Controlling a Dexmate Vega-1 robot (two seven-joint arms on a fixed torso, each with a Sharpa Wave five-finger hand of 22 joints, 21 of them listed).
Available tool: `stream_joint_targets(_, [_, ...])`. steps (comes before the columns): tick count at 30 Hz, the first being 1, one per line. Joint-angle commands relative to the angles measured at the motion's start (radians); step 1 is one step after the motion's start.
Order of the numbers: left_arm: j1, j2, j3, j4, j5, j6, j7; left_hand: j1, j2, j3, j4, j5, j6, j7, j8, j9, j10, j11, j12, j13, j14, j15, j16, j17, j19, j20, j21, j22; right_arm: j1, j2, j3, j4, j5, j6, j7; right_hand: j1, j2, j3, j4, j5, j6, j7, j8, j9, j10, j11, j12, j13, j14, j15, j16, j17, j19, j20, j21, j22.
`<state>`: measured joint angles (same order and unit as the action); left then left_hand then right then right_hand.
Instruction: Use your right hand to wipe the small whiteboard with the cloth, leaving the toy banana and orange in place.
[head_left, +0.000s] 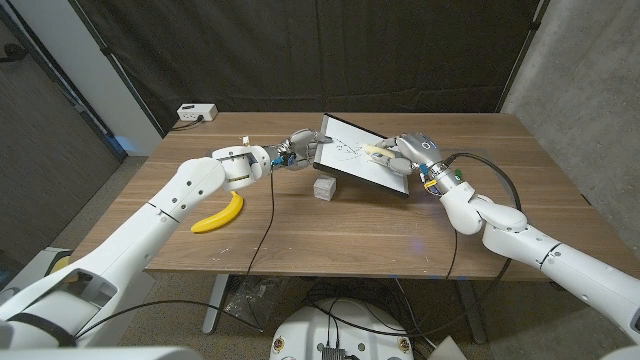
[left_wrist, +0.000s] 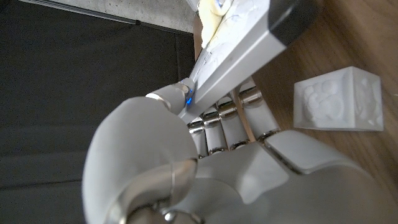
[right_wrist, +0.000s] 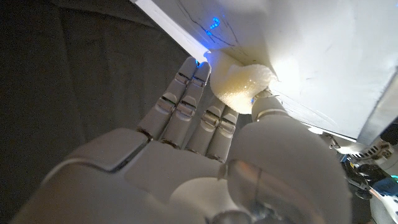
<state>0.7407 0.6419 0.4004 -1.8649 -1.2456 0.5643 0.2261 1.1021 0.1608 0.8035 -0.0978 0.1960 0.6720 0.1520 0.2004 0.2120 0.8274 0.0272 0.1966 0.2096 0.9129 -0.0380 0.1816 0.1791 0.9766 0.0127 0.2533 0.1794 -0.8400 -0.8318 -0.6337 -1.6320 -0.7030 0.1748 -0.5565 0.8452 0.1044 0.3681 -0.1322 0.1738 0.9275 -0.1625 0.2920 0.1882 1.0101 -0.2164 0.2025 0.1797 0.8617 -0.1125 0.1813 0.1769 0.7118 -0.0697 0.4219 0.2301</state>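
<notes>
While left hand (head_left: 298, 148) grips whiteboard (head_left: 362, 156), right hand (head_left: 408, 153) presses cloth (head_left: 376, 152) on it.

The small whiteboard (head_left: 362, 156) stood tilted near the middle of the wooden table (head_left: 360, 235), between the left hand (head_left: 300, 147) at its left edge and the right hand (head_left: 405, 152) on its face. The cloth (head_left: 378, 152) lay against the board under the right hand. A small cube (head_left: 323, 187) sat just before the board, and the toy banana (head_left: 220, 214) lay well apart to the left, nearer the front edge.
</notes>
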Motion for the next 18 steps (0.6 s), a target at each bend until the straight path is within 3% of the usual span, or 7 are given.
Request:
stream_joint_targets(1, [0.002, -0.006, 0.007, -0.005, 0.0, -0.002, 0.004, 0.0, 0.008, 0.028, 0.017, 0.005, 0.032, 0.03, 0.004, 0.002, 0.01, -0.01, 0.005, 0.001, 0.011, -0.002, 0.009, 0.006, 0.005, 0.001, 0.007, 0.004, 0.012, 0.03, -0.018, -0.013, -0.017, 0.082, -0.007, 0.004, 0.011, 0.001, 0.001, 0.005, 0.067, -0.062, 0.002, 0.004, 0.007, -0.004, 0.003, 0.003, 0.01, -0.075, 0.005, 0.003, -0.005, -0.044, 0.004, 0.002])
stream_joint_targets(18, [-0.001, -0.01, 0.016, 0.004, -0.005, 0.005, -0.01, -0.004, 0.008, 0.03, 0.017, 0.004, 0.033, 0.029, 0.004, 0.002, 0.012, -0.012, 0.005, 0.001, 0.013, -0.003, 0.009, 0.006, 0.004, 0.001, 0.007, 0.004, 0.055, 0.072, -0.033, 0.006, -0.088, 0.103, -0.025, 0.004, 0.01, 0.001, 0.0, 0.005, 0.07, -0.063, 0.0, 0.004, 0.006, -0.004, 0.002, 0.004, 0.01, -0.076, 0.004, 0.003, -0.008, -0.044, 0.006, 0.002])
